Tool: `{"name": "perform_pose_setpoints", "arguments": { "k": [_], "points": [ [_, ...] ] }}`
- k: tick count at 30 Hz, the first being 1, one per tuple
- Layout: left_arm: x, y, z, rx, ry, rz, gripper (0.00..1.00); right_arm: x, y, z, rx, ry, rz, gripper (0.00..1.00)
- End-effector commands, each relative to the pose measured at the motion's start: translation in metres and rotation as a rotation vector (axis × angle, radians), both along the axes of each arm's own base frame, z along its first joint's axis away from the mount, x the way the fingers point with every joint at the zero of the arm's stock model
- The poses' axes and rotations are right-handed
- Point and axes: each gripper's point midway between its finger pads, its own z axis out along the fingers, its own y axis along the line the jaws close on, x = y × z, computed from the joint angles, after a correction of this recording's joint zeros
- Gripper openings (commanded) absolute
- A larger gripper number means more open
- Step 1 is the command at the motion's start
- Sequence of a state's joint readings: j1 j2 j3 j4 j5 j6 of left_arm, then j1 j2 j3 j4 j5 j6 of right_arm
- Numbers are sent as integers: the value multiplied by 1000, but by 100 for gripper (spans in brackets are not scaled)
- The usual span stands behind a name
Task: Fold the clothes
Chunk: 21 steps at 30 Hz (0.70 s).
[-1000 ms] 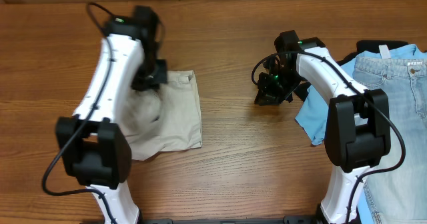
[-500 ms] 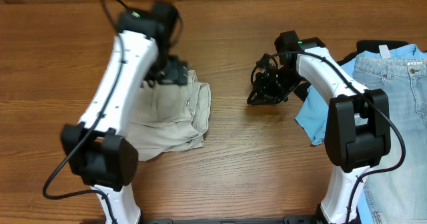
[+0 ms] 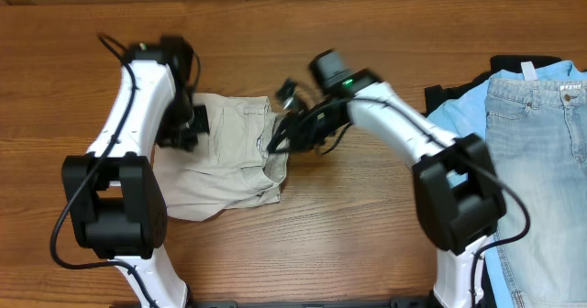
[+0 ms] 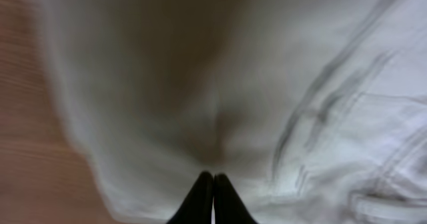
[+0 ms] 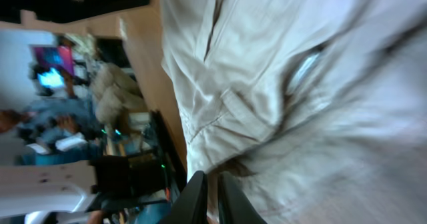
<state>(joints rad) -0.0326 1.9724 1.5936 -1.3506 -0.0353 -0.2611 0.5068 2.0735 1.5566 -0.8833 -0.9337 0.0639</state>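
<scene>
Shorts lie rumpled on the table, left of centre. Left gripper closed, hold unclear; right gripper nears the edge. Pull unevenly and you'll bunch them.

A brown wood-grain table carries everything. Left of centre lies a pair of light beige cotton shorts, rumpled and partly doubled over, with the right edge bunched into folds. Well apart from them, at the table's right side, a sky-blue shirt lies spread out with light blue denim jeans overlapping it. A strip of black fabric shows just beside the shirt's upper edge.
</scene>
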Motion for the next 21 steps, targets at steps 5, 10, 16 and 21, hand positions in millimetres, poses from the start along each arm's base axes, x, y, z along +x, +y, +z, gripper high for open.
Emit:
{"name": "perform_pose_setpoints", "arguments": {
  "k": [5,10,16,21],
  "points": [
    [-35,30,-71,54,49,35,31,-32,25,-81,-327,228,-117,13],
    [-31,45,-71,46,28,41,44,-51,14,-127,-470,398,-163,8],
    [-11,50,-37,14,-1,48,26,-50,2,-123,-512,420,-191,5],
    [36,23,18,-159,-152,1,41,-25,1,-76,-442,197,-181,5]
  ]
}}
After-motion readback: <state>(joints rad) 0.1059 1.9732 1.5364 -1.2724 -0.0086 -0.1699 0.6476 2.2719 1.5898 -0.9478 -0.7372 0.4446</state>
